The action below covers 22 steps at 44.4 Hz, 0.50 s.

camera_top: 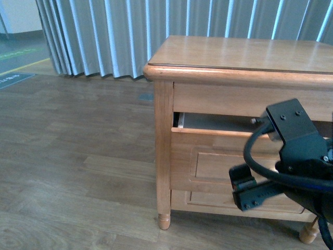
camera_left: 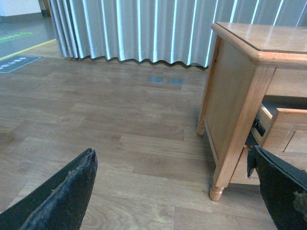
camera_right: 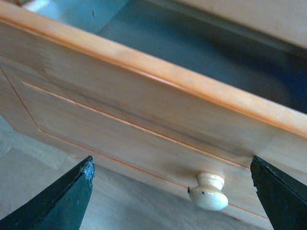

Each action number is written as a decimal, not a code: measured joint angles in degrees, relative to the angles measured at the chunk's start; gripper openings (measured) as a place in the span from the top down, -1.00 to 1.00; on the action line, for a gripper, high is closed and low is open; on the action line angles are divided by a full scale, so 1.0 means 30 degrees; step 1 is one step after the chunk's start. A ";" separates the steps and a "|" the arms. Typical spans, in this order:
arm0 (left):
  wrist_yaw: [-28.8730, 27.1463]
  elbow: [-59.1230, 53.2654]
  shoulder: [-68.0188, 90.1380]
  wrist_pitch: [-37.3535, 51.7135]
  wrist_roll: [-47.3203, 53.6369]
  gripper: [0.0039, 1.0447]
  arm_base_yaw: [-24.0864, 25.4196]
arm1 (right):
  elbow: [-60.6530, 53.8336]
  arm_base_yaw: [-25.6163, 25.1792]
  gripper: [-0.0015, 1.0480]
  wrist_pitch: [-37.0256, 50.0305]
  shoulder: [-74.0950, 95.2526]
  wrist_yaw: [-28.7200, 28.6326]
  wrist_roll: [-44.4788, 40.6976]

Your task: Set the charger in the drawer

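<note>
The middle drawer (camera_top: 213, 151) of the wooden cabinet (camera_top: 244, 54) stands pulled partly out, with a dark gap above its front. In the right wrist view the drawer front (camera_right: 120, 108) fills the frame, and its round pale knob (camera_right: 208, 192) lies between the fingers of my right gripper (camera_right: 171, 165). That gripper is open and touches nothing; it also shows as the right gripper (camera_top: 247, 190) low before the drawer. My left gripper (camera_left: 170, 158) hangs open over the floor beside the cabinet (camera_left: 235, 86). The charger is out of view.
A wood-plank floor (camera_top: 78, 156) stretches to the left of the cabinet. Grey pleated curtains (camera_top: 104, 36) hang behind it. The cabinet's turned foot (camera_left: 216, 193) stands close to my left gripper. A second drawer front (camera_top: 218, 200) sits below the open one.
</note>
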 joint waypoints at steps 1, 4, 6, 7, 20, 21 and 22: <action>0.0007 0.0000 0.0000 0.0000 0.0000 -0.89 0.0000 | 0.0474 0.0066 -0.84 0.0087 0.0277 0.0131 -0.0007; 0.0007 0.0000 0.0000 0.0000 0.0000 -0.89 0.0000 | 0.1778 0.0248 -0.84 0.0095 0.1020 0.0452 0.0044; 0.0007 0.0000 0.0000 0.0000 0.0007 -0.89 0.0000 | 0.2586 0.0342 -0.84 0.0007 0.1494 0.0641 0.0131; 0.0007 0.0000 0.0000 0.0000 0.0007 -0.89 0.0000 | 0.3060 0.0386 -0.84 -0.0066 0.1792 0.0772 0.0182; 0.0007 0.0000 0.0000 0.0000 0.0007 -0.89 0.0000 | 0.6113 0.0867 -0.84 -0.0969 0.3854 0.1501 0.0809; 0.0007 0.0000 0.0000 0.0000 0.0000 -0.89 0.0000 | 0.6222 0.0911 -0.84 -0.1027 0.3993 0.1530 0.0860; 0.0007 0.0000 0.0000 0.0000 0.0007 -0.89 0.0000 | 0.6302 0.0925 -0.84 -0.1042 0.4065 0.1508 0.0911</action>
